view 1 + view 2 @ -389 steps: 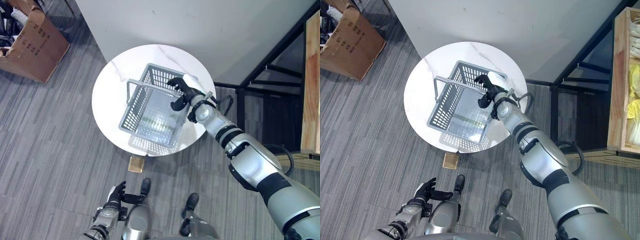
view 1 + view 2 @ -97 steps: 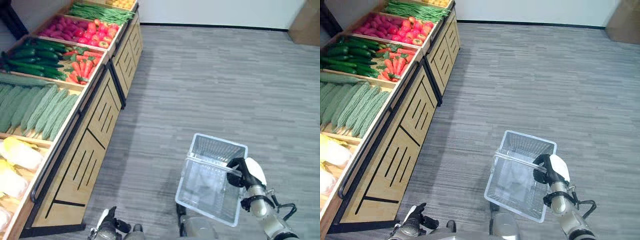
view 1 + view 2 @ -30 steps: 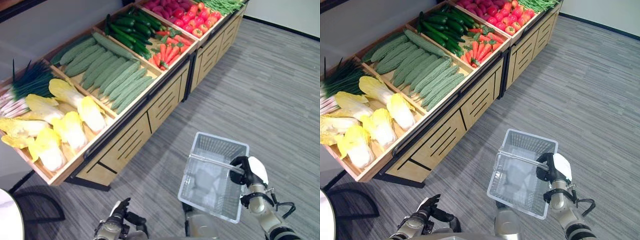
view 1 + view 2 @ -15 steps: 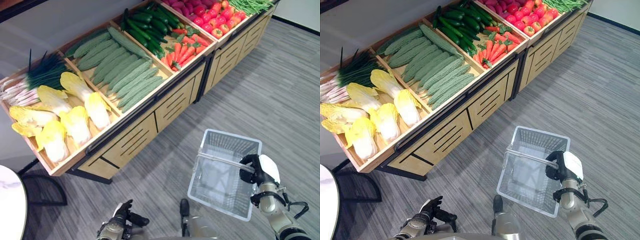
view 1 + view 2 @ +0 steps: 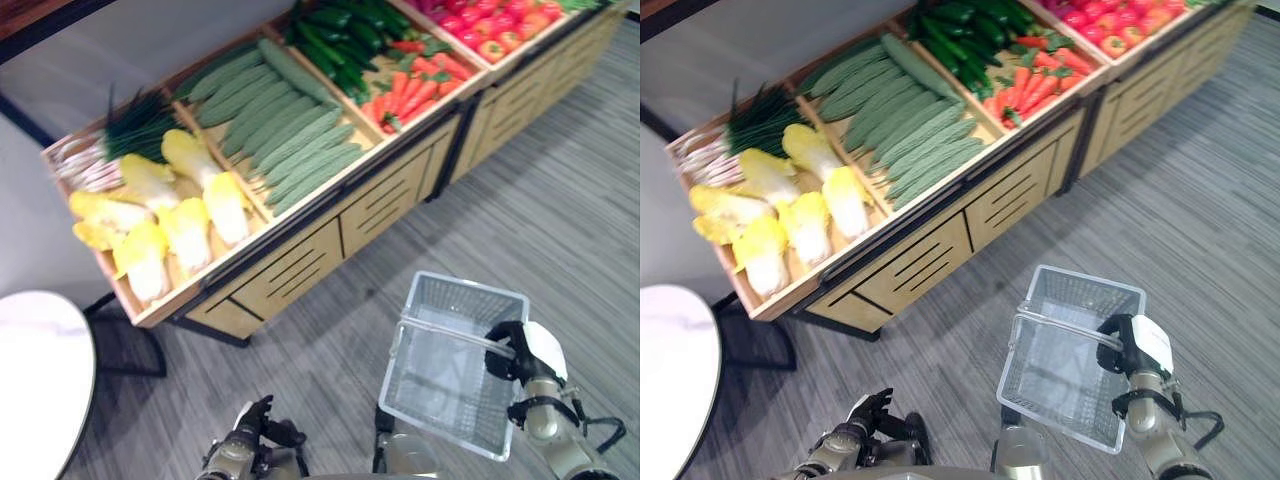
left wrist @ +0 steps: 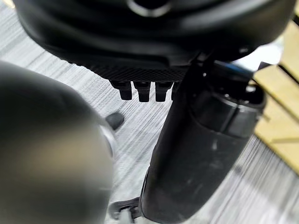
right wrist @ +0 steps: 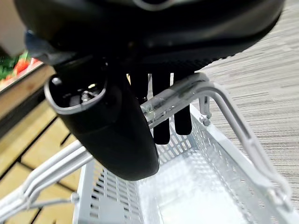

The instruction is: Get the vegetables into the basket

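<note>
Over the last half second the whole picture had swung: the stand (image 5: 300, 255) slid toward the upper right of the frame and a white table (image 5: 35, 370) came in at the lower left. That read as the camera turning with the robot, not the produce moving. The basket (image 5: 455, 365) kept its place at the lower right, carried and empty, so no vegetable was in it yet; judging by that, the approach was close to done and picking had not begun.

On the stand, cabbages (image 5: 165, 225) lay at the left, bitter gourds (image 5: 290, 140) in the middle, then cucumbers (image 5: 345, 40), carrots (image 5: 410, 90) and tomatoes (image 5: 495, 25) toward the upper right, all well apart from the basket.

The right hand (image 5: 525, 350) stayed clenched on the handle (image 7: 187, 91), fingers (image 7: 161, 116) hooked over the bar, thumb beneath.

The left hand (image 5: 250, 435) hung at the bottom edge, fingers loosely bent, holding and touching nothing; it would likely do the picking
</note>
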Controlling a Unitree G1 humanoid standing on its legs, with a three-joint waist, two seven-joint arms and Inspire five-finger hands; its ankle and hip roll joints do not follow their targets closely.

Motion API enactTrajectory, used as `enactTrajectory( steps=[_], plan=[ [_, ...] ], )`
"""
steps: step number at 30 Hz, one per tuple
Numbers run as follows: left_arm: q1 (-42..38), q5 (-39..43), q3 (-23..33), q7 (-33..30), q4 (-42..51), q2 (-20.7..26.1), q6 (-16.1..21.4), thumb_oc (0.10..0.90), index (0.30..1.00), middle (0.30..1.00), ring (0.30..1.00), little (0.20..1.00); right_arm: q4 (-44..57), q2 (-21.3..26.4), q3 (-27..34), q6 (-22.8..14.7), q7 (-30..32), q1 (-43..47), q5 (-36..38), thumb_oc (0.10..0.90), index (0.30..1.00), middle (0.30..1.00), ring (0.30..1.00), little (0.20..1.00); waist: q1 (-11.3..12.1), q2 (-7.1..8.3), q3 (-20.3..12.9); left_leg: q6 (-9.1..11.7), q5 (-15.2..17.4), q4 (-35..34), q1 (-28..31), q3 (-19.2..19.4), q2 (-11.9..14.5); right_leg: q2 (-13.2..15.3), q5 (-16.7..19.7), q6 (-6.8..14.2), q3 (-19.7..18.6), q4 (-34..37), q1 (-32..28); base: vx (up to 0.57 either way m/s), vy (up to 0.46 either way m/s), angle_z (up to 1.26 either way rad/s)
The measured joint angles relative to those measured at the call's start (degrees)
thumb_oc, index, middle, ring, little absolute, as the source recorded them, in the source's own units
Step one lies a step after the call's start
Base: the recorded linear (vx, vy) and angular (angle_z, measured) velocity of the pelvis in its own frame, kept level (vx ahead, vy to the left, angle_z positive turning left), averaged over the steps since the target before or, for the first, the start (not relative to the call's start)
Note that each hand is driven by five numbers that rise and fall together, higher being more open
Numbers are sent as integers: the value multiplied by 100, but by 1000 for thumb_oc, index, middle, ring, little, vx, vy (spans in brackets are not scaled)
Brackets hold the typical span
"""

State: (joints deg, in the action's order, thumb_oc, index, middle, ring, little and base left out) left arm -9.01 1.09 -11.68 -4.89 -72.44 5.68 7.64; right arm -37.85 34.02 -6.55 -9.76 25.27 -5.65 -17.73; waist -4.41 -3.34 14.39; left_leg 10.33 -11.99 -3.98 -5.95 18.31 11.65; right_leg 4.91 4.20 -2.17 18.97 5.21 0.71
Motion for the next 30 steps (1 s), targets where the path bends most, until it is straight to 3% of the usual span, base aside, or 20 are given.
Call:
enactTrajectory(
  steps=[4, 5, 7, 8, 11, 15, 18, 22, 24, 27, 28, 30],
  plan=[
    [56, 7, 44, -12, -26, 63, 23, 900, 1000, 1000, 1000, 1000, 5, 3, -8, -7, 6, 127, -51, 400, 300, 300, 300, 300, 226, 9, 13, -52, 5, -100, -1, -188, 7, 27, -97, 249, -304, 0, -258, 162, 231, -31],
    [64, -4, 61, -16, -37, 69, 22, 900, 1000, 1000, 1000, 1000, 4, -2, -8, -8, 7, 161, -50, 400, 300, 300, 300, 300, 209, 3, 9, -138, 18, -109, 55, -160, 1, 41, -84, 337, -330, -17, -317, 132, 248, -45],
    [196, -55, 57, -8, -52, 85, 17, 900, 1000, 1000, 1000, 1000, -47, -36, 2, -6, 76, 114, -39, 400, 300, 300, 300, 300, 84, -97, -79, -601, 151, -115, 388, -27, -117, 70, -162, 686, -489, -37, -585, 106, 233, -33],
    [190, -61, 35, -27, -17, 218, 38, 900, 1000, 1000, 1000, 1000, -18, -121, -38, -55, 107, -3, -30, 400, 300, 300, 300, 300, 53, 196, -79, -708, 216, -109, 401, -3, -423, 373, -198, 853, -569, -102, -540, 86, 232, -5],
    [163, -53, 66, -28, 62, 480, -3, 900, 1000, 1000, 1000, 1000, -89, -481, -85, -49, 108, 165, -21, 400, 300, 300, 300, 300, 75, 512, -14, -951, 384, -107, 443, 189, -814, 789, -58, 1105, -761, -304, -392, 68, 281, -9],
    [135, -53, 115, -147, 68, 706, 10, 900, 1000, 1000, 1000, 1000, -272, -621, -459, -31, 100, 559, -24, 400, 300, 300, 300, 300, 206, 622, 39, -1128, 517, -107, 541, 295, -993, 985, -35, 1143, -930, -497, -323, 19, 133, -14],
    [141, -46, 117, -250, 47, 884, 8, 900, 1000, 1000, 1000, 1000, -335, -702, -519, -144, 95, 909, -23, 400, 300, 300, 300, 300, 237, 720, 44, -1119, 623, -109, 569, 331, -1045, 999, 18, 1228, -1021, -558, -276, 31, 211, -10],
    [143, -20, 104, -251, -124, 843, -8, 900, 1000, 1000, 1000, 1000, -721, -820, -519, -195, 108, 1217, 16, 400, 300, 300, 300, 300, 247, 766, 42, -1219, 782, -141, 687, 502, -924, 961, 21, 1249, -1363, -1535, 258, 45, 76, -30],
    [131, -4, 59, -252, -165, 838, 6, 900, 1000, 1000, 1000, 1000, -844, -834, -542, -211, 109, 1152, 30, 400, 300, 300, 300, 300, 235, 823, 11, -1194, 832, -145, 707, 491, -894, 1012, -180, 1365, -1505, -1861, 552, 96, -54, 0],
    [100, 14, -7, -256, -176, 843, -10, 900, 1000, 1000, 1000, 1000, -1048, -857, -576, -248, 114, 1012, 35, 400, 300, 300, 300, 300, 180, 895, -27, -1198, 831, -142, 709, 393, -913, 993, -187, 1375, -1665, -938, 661, 157, -150, 14],
    [104, 18, 1, -256, -180, 836, -13, 900, 1000, 1000, 1000, 1000, -1249, -858, -569, -210, 212, 999, 99, 400, 300, 300, 300, 300, 108, 890, -25, -1234, 788, -145, 713, 247, -925, 919, -87, 1372, -2003, -192, 648, 201, -215, 58],
    [191, 83, -7, -245, -173, 785, 4, 900, 1000, 1000, 1000, 1000, -1377, -858, -556, -173, 268, 903, 198, 400, 300, 300, 300, 300, 39, 949, -64, -1122, 817, -146, 874, 76, -918, 861, 135, 1321, -1983, -59, 752, 181, -248, 69]
  ],
)
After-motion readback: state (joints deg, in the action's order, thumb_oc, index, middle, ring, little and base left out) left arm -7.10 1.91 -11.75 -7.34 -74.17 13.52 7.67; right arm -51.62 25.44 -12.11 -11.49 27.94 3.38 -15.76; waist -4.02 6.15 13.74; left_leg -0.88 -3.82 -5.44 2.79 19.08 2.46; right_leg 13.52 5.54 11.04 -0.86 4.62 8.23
